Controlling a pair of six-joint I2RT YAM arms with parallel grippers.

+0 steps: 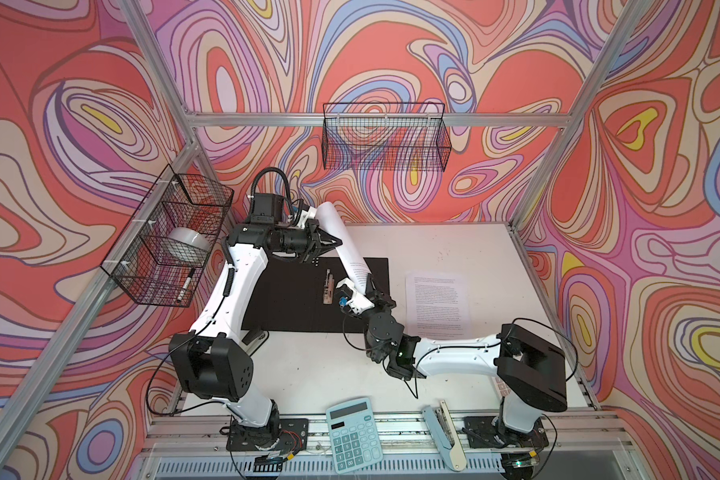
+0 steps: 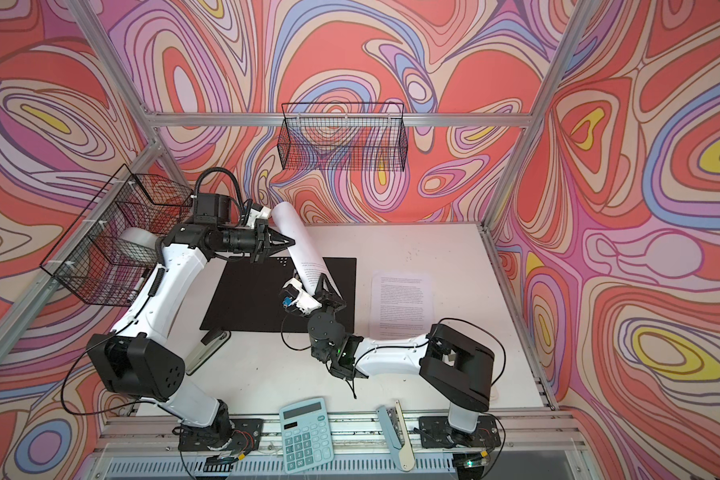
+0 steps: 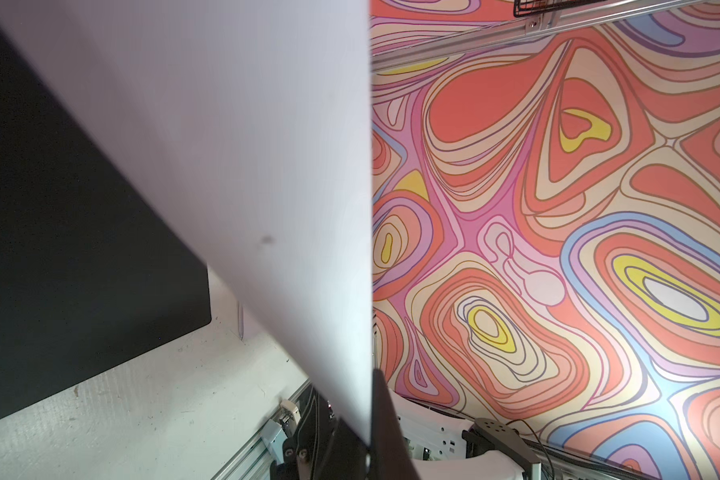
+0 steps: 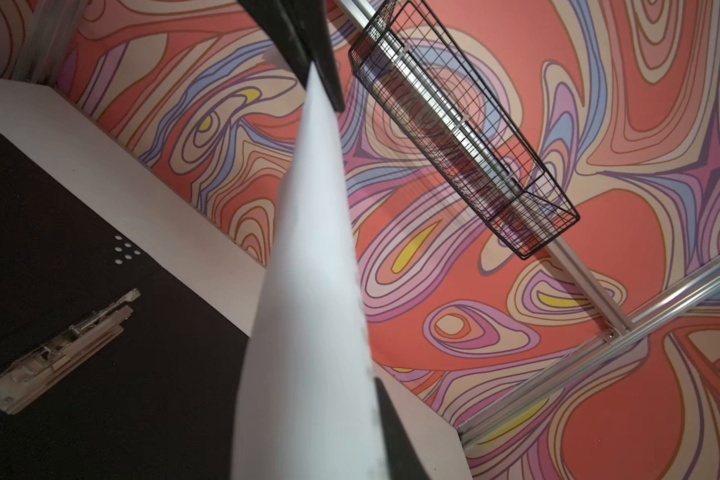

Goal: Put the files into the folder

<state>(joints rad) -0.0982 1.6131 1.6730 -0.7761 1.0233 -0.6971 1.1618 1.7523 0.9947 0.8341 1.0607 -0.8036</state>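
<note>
Arching above the open folder (image 1: pixel 292 299), black inside with its metal clip (image 1: pixel 328 286) showing, one white printed sheet (image 1: pixel 348 254) is pinched at opposite ends by the left gripper (image 1: pixel 339 242) and right gripper (image 1: pixel 370 286), the left clamped tight, the right still closing. A second sheet (image 1: pixel 437 303) lies flat near the table's (image 1: pixel 308 374) right edge.

both top views look steeply down from high over the 6 o'clock edge of the table (image 1: pixel 454 249), facing the wire basket (image 1: pixel 385 137) at 12 o'clock, and share the whole scene. each wrist camera sits very near the raised sheet (image 3: pixel 225 145), looking along it; both share it and the black folder (image 4: pixel 59 270).
</note>
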